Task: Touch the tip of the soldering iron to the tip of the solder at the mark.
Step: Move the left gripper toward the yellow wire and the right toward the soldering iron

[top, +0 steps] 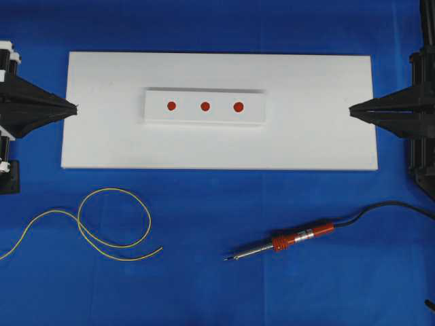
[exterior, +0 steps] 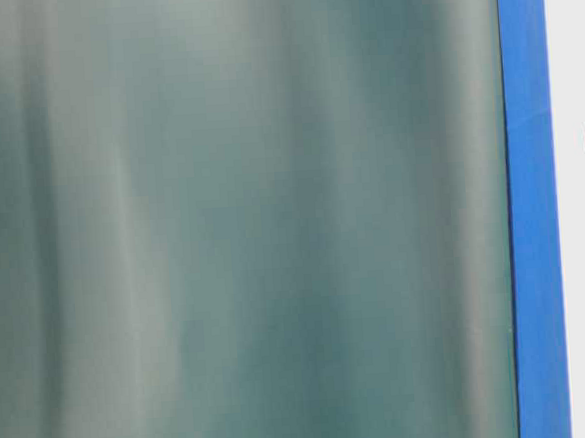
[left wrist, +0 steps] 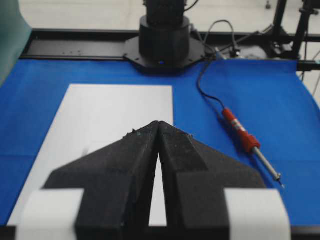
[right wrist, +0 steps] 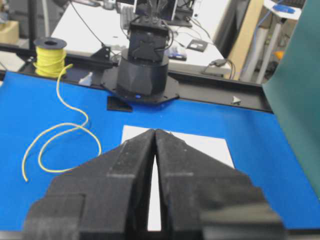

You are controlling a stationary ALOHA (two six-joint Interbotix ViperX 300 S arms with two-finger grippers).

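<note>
The soldering iron [top: 293, 240] with its red handle lies on the blue cloth at the front right, metal tip pointing left; it also lies in the left wrist view [left wrist: 247, 141]. The solder [top: 112, 224], a thin yellow wire, curls in a loose loop at the front left, its free end near the middle front [right wrist: 55, 145]. Three red marks [top: 204, 106] sit in a row on a raised white block. My left gripper [top: 76, 107] is shut and empty at the white board's left edge [left wrist: 158, 123]. At the board's right edge my right gripper [top: 351, 111] is likewise shut and empty [right wrist: 155, 131].
The white board [top: 319, 136] covers the middle of the blue cloth. The iron's thick black cord [top: 387, 207] runs off to the right. A yellow wire spool [right wrist: 50, 56] stands beside the far arm's base. A green screen [exterior: 243, 222] fills the table-level view.
</note>
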